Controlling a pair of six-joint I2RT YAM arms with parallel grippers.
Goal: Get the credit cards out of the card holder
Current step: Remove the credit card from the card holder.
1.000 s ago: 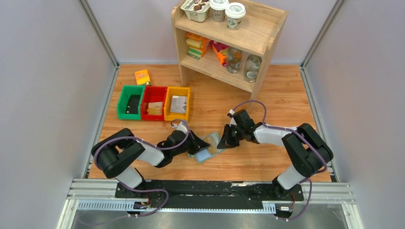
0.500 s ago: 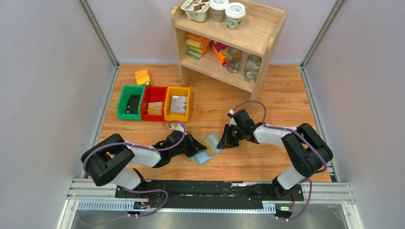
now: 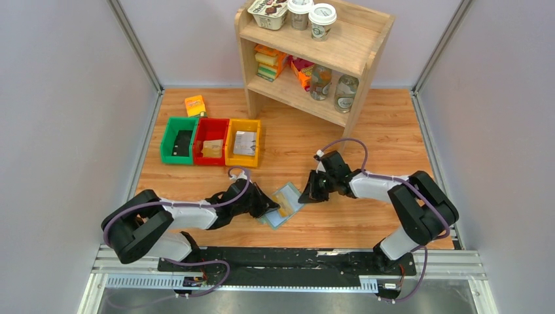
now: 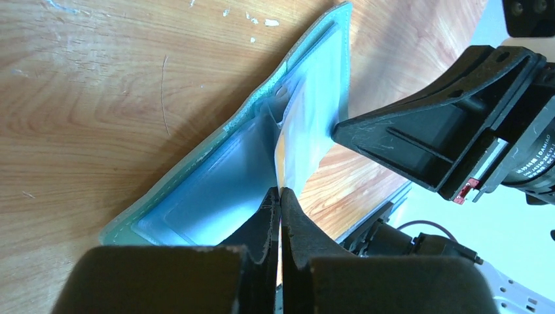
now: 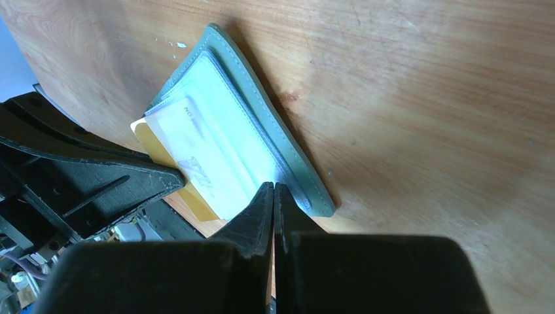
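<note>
**Card partly out, holder held back**

The card holder (image 3: 283,204) lies open on the desk (image 3: 383,140), near the front between the arms. The right fingers (image 5: 256,210) clamp its green border, seemingly to anchor it. The left fingers (image 4: 296,221) pinch a yellow card (image 5: 155,147) that sits partly out of its pocket, probably to draw it leftward.

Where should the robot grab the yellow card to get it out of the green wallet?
Pinch the yellow card by its bare edge sticking out of the wallet, coming from the side of the left tool, which is shut on that edge. The card is thin and flat, and the rest is tucked in the pocket.
</note>
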